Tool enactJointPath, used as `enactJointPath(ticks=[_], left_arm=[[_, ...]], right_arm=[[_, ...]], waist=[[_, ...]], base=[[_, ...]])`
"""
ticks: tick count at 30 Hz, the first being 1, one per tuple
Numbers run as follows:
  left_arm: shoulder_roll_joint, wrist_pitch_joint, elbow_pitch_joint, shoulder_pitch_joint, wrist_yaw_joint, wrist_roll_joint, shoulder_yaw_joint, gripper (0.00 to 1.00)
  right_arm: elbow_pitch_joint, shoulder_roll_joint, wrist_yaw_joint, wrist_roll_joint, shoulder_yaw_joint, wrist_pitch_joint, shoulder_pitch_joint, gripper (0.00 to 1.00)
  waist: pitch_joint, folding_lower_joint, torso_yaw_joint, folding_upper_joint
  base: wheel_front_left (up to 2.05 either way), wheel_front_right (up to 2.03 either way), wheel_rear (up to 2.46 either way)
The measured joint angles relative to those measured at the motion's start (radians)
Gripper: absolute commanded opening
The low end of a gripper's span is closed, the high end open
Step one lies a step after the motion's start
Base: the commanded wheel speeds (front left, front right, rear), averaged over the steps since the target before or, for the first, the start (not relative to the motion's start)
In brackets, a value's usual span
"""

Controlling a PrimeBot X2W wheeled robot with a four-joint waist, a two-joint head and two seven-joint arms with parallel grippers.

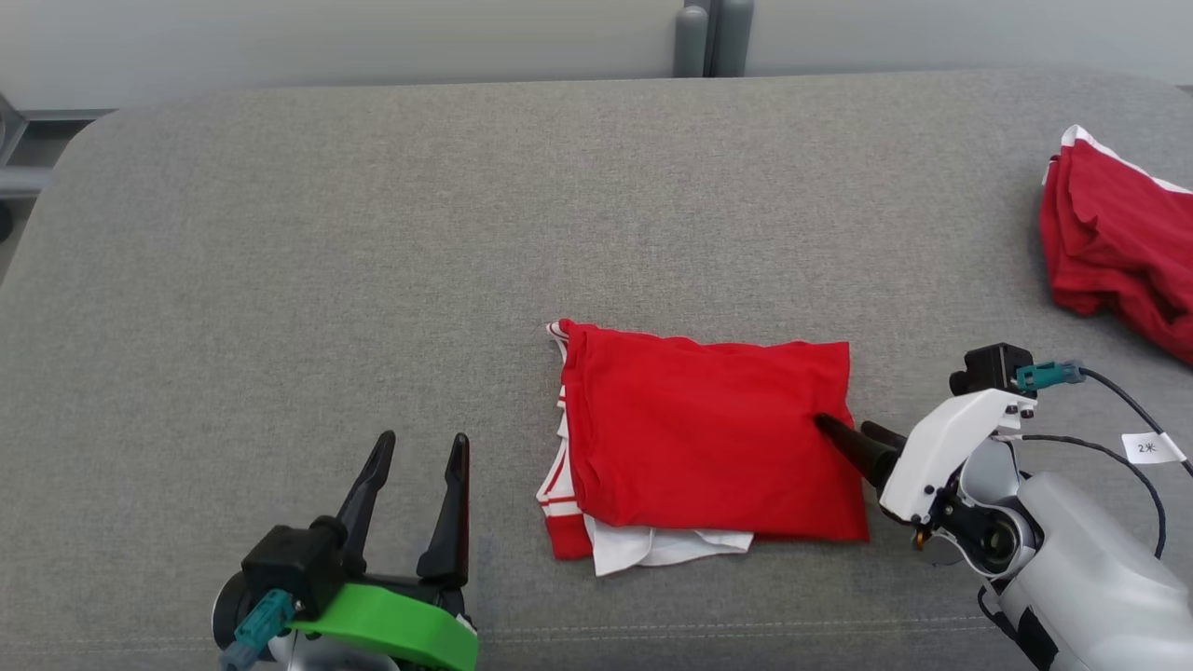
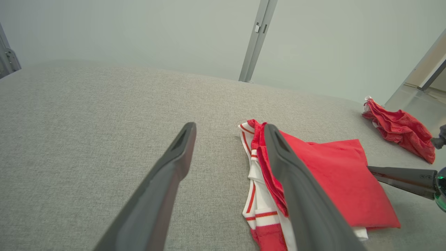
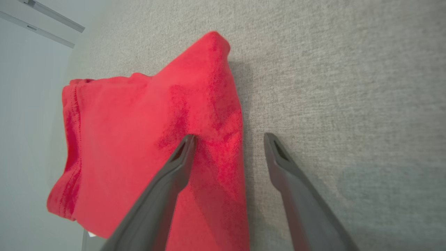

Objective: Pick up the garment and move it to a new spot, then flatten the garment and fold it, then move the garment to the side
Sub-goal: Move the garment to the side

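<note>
**Head view:** folded red garment [image 1: 708, 438] lies just below centre on grey surface [image 1: 373, 233], white-striped layers peeking out at its 7 o'clock corner. Right gripper [image 1: 843, 426], at 4 o'clock, has its jaws apart and straddles the garment's 3 o'clock edge, gripping nothing. Left gripper [image 1: 423, 438], at 7 o'clock, is spread wide, empty and clear of the cloth. 2nd red garment [image 1: 1118, 242] sits at 2 o'clock, well apart.

**Left wrist view:** garment lies toward 4 o'clock, beyond the left fingers.

**Right wrist view:** one finger [image 3: 167, 181] rests on the cloth, the other over bare surface.

Fold looks done, so the step in hand is prob. the move to the side. Next move calls for pinching all layers w/o spilling the fold.
</note>
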Motion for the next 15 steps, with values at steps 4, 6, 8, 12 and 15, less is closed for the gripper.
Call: enactJointPath(ticks=[4, 6, 8, 12, 15], left_arm=[[0.000, 0.000, 0.000, -0.017, 0.000, 0.001, 0.002, 1.00], [0.000, 0.000, 0.001, -0.017, 0.000, 0.001, 0.006, 1.00], [0.001, 0.000, 0.001, -0.017, 0.000, 0.001, 0.014, 1.00], [0.001, 0.000, 0.002, -0.017, 0.000, 0.001, 0.017, 1.00], [0.002, -0.002, 0.002, -0.016, 0.000, 0.001, 0.035, 1.00]], right_arm=[[0.010, 0.007, 0.007, 0.009, 0.002, 0.003, -0.001, 0.76], [0.011, 0.009, 0.007, 0.009, 0.005, 0.010, -0.003, 0.42], [0.011, 0.012, 0.008, 0.009, 0.012, 0.010, -0.007, 0.08], [0.012, 0.008, 0.013, 0.009, 0.007, 0.001, -0.013, 0.00], [0.011, -0.001, 0.016, 0.007, 0.001, -0.012, -0.040, 0.00]], waist=[[0.007, 0.0000, 0.020, 0.0000], [0.009, 0.0000, 0.028, 0.0000], [0.010, 0.0000, 0.033, 0.0000], [0.009, 0.0000, 0.034, 0.0000], [0.006, 0.0000, 0.027, 0.0000]], base=[[0.00, 0.00, 0.00], [0.00, 0.00, 0.00], [0.00, 0.00, 0.00], [0.00, 0.00, 0.00], [0.00, 0.00, 0.00]])
